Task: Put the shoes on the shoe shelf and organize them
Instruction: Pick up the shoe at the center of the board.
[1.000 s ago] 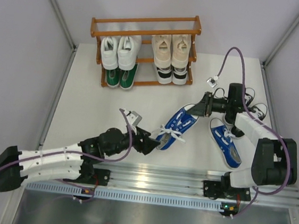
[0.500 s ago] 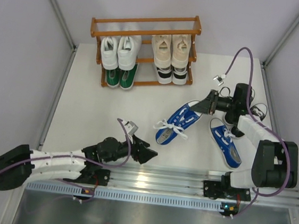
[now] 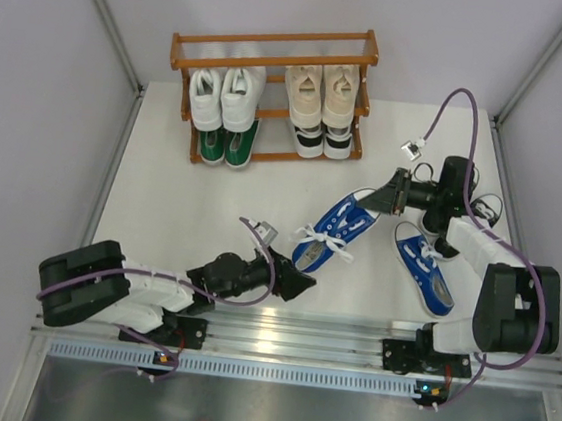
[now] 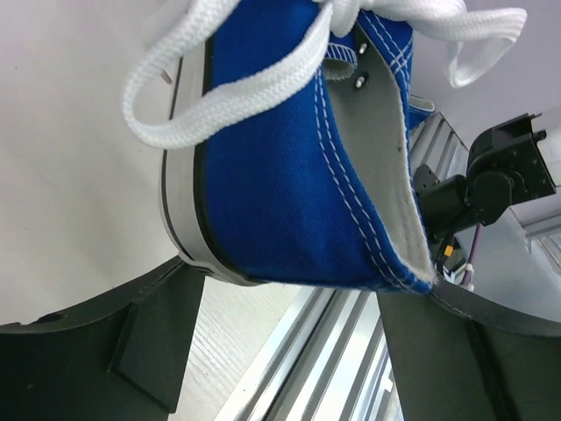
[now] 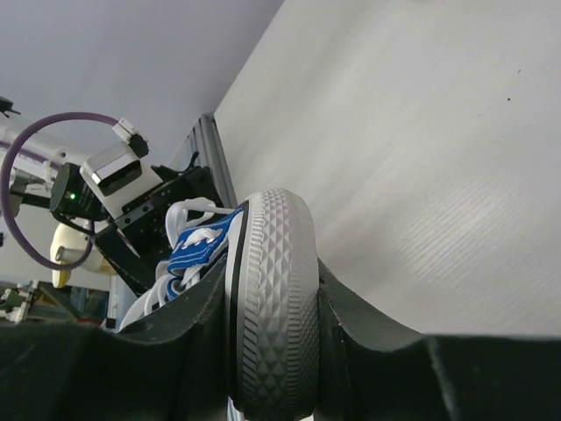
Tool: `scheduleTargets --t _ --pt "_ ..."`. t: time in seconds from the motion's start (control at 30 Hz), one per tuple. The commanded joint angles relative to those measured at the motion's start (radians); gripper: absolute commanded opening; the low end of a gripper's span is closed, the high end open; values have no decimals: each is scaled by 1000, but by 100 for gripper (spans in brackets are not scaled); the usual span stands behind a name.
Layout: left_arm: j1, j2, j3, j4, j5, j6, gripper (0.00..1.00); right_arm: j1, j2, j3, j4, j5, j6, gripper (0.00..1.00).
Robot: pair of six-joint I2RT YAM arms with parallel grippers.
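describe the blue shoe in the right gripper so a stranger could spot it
In front of the orange-brown wooden shoe shelf, two blue canvas sneakers with white toes lie right of centre. It is the sneaker nearer the middle, toe clamped in the right gripper; its mate lies free.

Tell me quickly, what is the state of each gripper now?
Left gripper: open, its fingers on either side of the heel of the blue shoe.
Right gripper: closed, holding the same shoe's toe.
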State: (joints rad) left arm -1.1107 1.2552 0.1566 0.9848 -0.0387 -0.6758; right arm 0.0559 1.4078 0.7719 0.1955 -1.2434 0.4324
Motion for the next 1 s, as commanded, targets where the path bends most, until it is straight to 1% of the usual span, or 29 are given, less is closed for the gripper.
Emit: scheduleTargets --t 0.0,0.07,0.17,0.37,0.47,0.6,0.63,0.7,0.77,0.8,0.87,0.97 --pt "8 24 41 140 -56 -21 82 -5 -49 1 81 -68 38 0" --pt "15 26 32 150 -70 -31 82 -7 -50 3 87 -73 43 0" --pt "37 18 5 207 -69 -54 81 -7 -52 1 93 -79 48 0" --pt "101 32 14 248 0 -96 77 -5 -46 -10 134 -94 78 0" --pt "130 50 21 267 29 -123 73 -4 -47 -11 136 -96 77 0" --pt "166 67 38 276 75 -154 60 -5 -46 -13 136 -96 75 0" --pt "169 75 44 276 82 -162 46 -4 -47 -13 136 -97 74 0" --pt "186 87 47 282 99 -188 31 -4 -41 -13 136 -100 72 0" --pt "196 93 46 291 108 -209 12 -4 -44 -13 136 -100 69 0" --pt "199 93 43 295 108 -217 6 -4 -44 -13 134 -102 71 0" --pt "207 93 35 302 108 -228 0 -2 -47 -14 130 -100 65 0" --pt "215 79 31 302 120 -241 0 -2 -46 -5 101 -94 33 0"
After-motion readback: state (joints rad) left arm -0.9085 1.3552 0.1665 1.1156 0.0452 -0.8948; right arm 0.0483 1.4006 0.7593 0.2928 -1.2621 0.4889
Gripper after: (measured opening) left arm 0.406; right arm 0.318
